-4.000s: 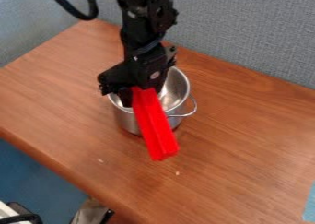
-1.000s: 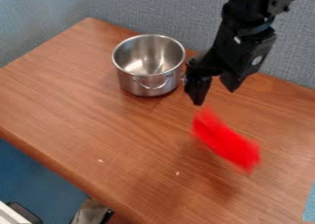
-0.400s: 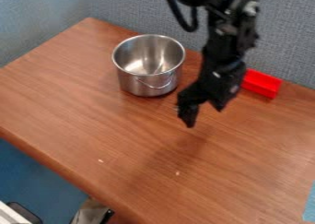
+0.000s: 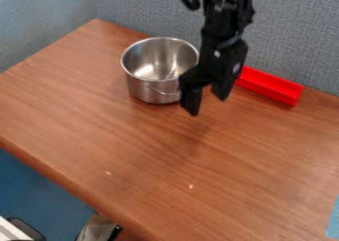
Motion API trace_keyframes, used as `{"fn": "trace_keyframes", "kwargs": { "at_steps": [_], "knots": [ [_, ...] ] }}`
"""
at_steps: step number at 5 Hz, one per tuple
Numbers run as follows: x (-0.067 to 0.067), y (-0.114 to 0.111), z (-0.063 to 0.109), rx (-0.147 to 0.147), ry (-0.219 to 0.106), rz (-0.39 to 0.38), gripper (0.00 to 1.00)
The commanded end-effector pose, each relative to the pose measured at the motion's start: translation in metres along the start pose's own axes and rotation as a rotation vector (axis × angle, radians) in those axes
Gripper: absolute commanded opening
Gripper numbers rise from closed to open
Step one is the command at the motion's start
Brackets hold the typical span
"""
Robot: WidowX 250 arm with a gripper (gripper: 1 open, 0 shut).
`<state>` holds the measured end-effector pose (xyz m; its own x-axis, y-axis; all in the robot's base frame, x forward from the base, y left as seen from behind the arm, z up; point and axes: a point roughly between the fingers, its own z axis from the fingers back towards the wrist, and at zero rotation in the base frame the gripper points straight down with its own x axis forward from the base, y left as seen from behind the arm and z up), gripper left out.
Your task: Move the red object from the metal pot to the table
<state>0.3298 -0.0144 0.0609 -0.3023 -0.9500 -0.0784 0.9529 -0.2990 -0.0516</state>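
- Red object (image 4: 269, 85): lying on the table (image 4: 139, 166), near its far edge, right of the metal pot (image 4: 161, 70) in the view.
- Long axis running obliquely across the view, from upper left, beside the arm (image 4: 225, 22), to lower right; right end nearer the viewer.
- Situated to the right of the gripper (image 4: 208, 104) and farther back, outside the space between the fingertips.
- Gripper shown spread, fingertips apart and pointing downward, dark against the wood.
- Left end of the red object partly hidden behind arm and gripper; contact there impossible to judge. Arm cut off at the top border; gripper slightly blurred.
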Motion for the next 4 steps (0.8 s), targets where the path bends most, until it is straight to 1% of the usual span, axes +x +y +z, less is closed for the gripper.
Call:
{"fn": "trace_keyframes", "kwargs": {
  "at_steps": [1, 2, 3, 4],
  "knots": [
    [0.011, 0.015, 0.023, 0.020, 0.008, 0.047, 1.00],
    [0.042, 0.022, 0.038, 0.017, 0.007, 0.062, 0.00],
    [0.069, 0.020, 0.015, 0.018, -0.036, -0.032, 0.00],
    [0.082, 0.006, -0.015, 0.020, -0.095, -0.109, 0.00]
  ]
}}
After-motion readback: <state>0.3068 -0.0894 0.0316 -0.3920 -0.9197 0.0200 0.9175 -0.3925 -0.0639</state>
